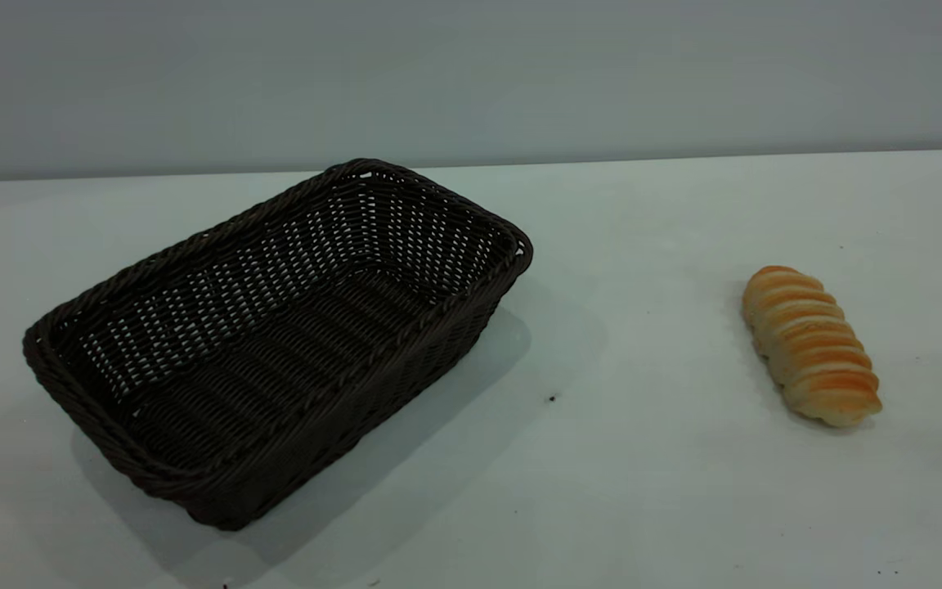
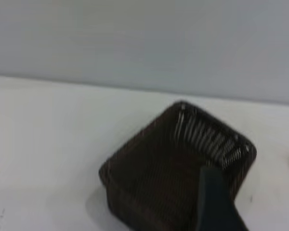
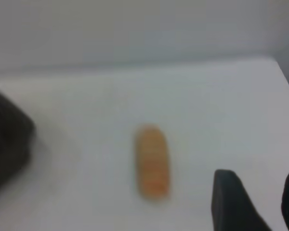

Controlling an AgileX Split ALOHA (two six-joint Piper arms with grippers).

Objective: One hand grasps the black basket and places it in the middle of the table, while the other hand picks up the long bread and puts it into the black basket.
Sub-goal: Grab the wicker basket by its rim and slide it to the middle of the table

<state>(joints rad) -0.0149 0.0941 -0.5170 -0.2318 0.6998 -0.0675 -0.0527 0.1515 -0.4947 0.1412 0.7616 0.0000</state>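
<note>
The black basket (image 1: 340,417) stands empty on the left part of the white table (image 1: 643,474), skewed to the table's edges. The long bread (image 1: 810,345) lies alone on the right, well apart from the basket. Neither gripper shows in the exterior view. In the left wrist view my left gripper (image 2: 255,202) hangs open above the table, with one finger (image 2: 216,202) in front of the basket (image 2: 149,168). My right gripper (image 3: 260,195) is open too, held off to one side of the bread (image 3: 152,161), touching nothing. The basket's corner (image 3: 7,139) shows at that view's edge.
A plain grey wall (image 1: 471,74) rises behind the table's far edge. A few tiny dark specks (image 1: 552,398) dot the white surface between basket and bread. The table's right corner (image 3: 279,65) shows in the right wrist view.
</note>
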